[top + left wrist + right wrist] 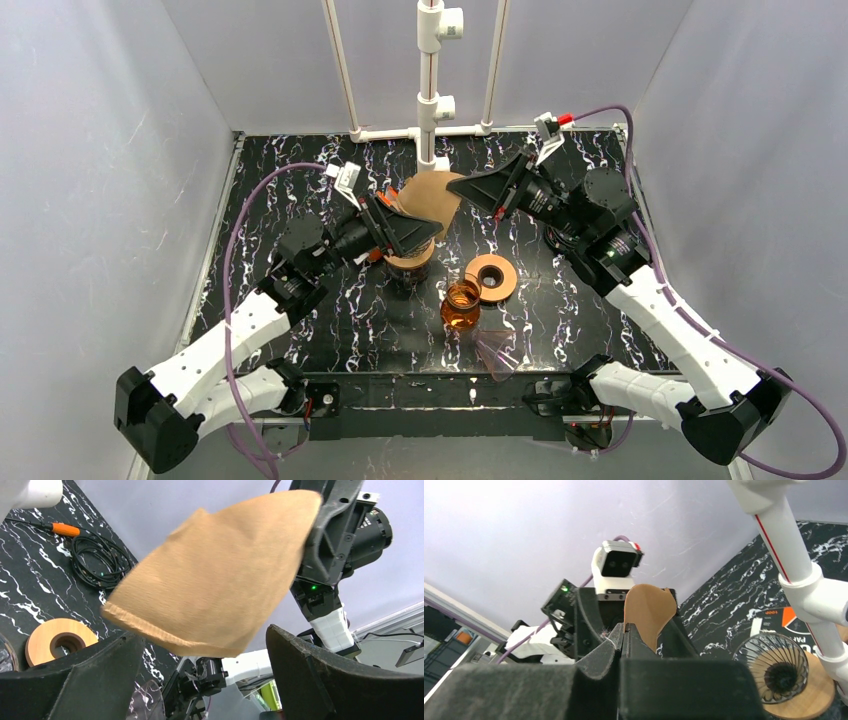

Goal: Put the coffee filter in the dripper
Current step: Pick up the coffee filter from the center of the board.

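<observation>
Mid-carry step. Holding coffee filter (432, 200) aloft in R claw (462, 187), jaws pinched tight on one edge, paper fanning out past the tips. Not in dripper yet.

Holding L claw (205, 640) spread wide, one finger either side of & just under filter's lower hem. No contact w/ paper visible from L wrist, so gripping nothing.

Looking along R claw's shut fingers:
- Seeing filter poking up just beyond the tips, w/ L wrist cam behind it.
- Seeing wire dripper (776, 667) lower down & off to one side of R claw, on a wood base, just beside white pipe (794, 555).

From overhead, placing dripper roughly under L claw, mostly hidden by it.

Also noting wood ring (490, 277) & amber jar (461, 305), nearer the bases than either claw. Touching or just apart, can't tell. Prob. not needed for this step.

Next move, as a judgement:
- Looks flat/closed rn, so prob. needs the cone opened first: L claw taking the opposite edge or teasing the mouth apart.
- Then turn point-down above dripper, lower till seated in the wire basket, let go.
- Req. shifting L claw off dripper's top first, else path blocked.

Watch for flimsy paper creasing, clinging to a pad on release, or landing skewed on the rim.
</observation>
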You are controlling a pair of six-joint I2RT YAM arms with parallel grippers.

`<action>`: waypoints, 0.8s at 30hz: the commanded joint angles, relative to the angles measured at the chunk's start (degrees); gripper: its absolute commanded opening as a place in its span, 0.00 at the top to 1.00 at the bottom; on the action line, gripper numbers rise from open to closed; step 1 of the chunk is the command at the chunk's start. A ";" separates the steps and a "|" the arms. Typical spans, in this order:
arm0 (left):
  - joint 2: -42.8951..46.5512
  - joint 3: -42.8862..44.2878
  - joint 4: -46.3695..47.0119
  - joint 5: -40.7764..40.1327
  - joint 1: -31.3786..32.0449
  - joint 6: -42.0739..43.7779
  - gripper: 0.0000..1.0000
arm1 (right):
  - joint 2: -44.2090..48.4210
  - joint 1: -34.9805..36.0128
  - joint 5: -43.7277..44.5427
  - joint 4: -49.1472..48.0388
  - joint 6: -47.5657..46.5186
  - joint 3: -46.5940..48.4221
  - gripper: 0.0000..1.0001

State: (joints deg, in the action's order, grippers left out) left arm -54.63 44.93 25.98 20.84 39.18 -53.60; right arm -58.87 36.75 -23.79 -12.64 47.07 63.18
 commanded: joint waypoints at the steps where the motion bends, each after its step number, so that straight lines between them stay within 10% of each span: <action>1: -1.33 1.53 5.93 0.66 -0.16 0.49 0.12 | 0.07 -0.24 -0.96 -5.81 2.50 3.68 0.99; 9: -2.03 0.43 15.57 1.84 -0.16 -2.07 0.35 | 0.25 -0.23 -0.13 -5.99 2.52 2.74 0.99; 19: -0.01 -2.84 16.30 0.79 -0.21 -2.50 0.96 | 0.30 -0.20 0.21 -5.91 2.33 1.03 0.99; 22: 1.53 -4.28 16.30 0.05 -0.17 -0.62 1.00 | 0.49 -0.19 0.24 -5.35 2.03 0.04 0.99; 24: 2.73 -5.10 16.15 0.03 -0.20 1.61 1.00 | 0.72 -0.19 0.24 -3.92 1.18 -0.64 0.78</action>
State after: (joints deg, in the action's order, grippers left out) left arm -55.20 41.30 40.56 21.82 39.16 -55.96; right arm -58.98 36.77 -24.16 -15.09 49.30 63.20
